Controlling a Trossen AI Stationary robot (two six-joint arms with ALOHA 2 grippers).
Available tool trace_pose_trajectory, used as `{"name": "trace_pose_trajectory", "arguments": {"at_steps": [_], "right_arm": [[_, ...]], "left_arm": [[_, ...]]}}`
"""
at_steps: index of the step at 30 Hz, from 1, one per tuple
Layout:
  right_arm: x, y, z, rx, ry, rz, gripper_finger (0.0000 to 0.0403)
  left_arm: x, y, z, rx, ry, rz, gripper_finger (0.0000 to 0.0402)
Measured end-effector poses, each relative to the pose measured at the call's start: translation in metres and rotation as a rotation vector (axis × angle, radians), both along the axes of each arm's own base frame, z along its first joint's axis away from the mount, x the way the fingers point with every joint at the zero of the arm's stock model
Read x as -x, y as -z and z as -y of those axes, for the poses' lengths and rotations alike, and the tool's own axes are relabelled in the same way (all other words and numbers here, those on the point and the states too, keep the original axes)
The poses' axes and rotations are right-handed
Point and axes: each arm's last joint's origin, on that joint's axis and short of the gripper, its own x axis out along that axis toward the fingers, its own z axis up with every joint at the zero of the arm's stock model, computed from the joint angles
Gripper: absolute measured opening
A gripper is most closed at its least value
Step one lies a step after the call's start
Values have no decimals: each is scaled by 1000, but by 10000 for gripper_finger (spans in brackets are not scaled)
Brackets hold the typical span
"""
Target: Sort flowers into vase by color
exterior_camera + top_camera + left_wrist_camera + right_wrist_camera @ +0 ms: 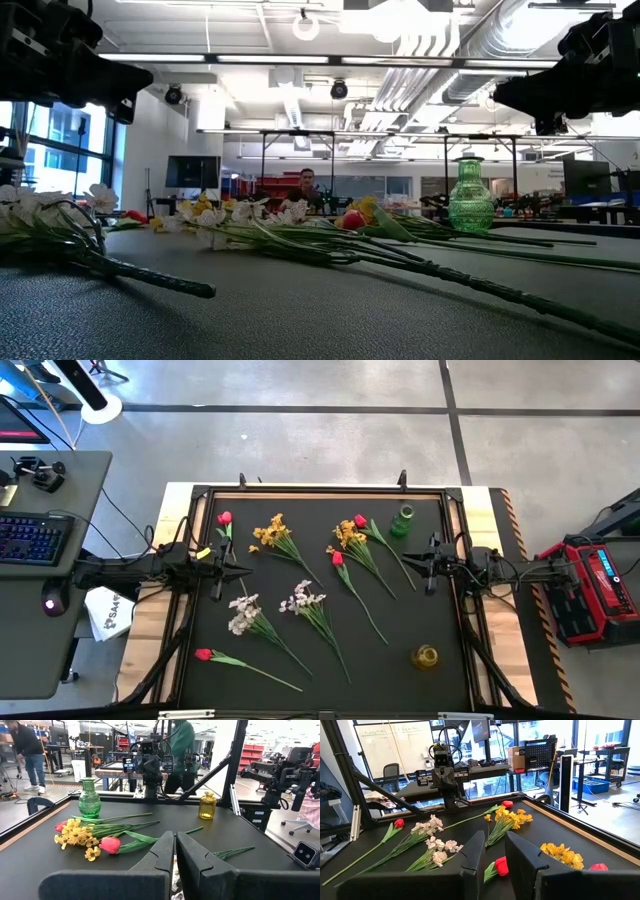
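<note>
Several green-stemmed flowers lie flat on the black table [200, 680]. Red tulips sit at the far left [224, 518], the near left [204, 654] and the middle [337, 558], with another [360, 520] beside a yellow cluster [348, 534]. A second yellow cluster [270, 533] lies left of it. Two white sprays [243, 612] [302, 598] lie nearer. A green vase [402, 520] stands far right and a yellow vase [426, 656] near right. My left gripper [248, 571] [175, 840] hovers shut at the left edge. My right gripper [405, 563] [495, 840] hovers at the right edge, slightly open.
A raised frame rail [320, 488] runs round the table. A desk with a keyboard [30, 538] stands off the left side and a red case [590, 585] off the right. People stand in the room beyond [30, 750]. Bare table lies between the yellow vase and the stems.
</note>
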Motion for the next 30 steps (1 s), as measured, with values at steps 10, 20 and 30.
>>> {"name": "trace_pose_trajectory", "arguments": {"at_steps": [10, 20, 30], "right_arm": [[0, 0, 0, 0, 0, 1, 61], [0, 0, 0, 0, 0, 0, 61], [0, 0, 0, 32, 1, -6, 61]], "left_arm": [[0, 0, 0, 0, 0, 0, 6], [0, 0, 0, 0, 0, 0, 6], [0, 0, 0, 0, 0, 0, 6]]}}
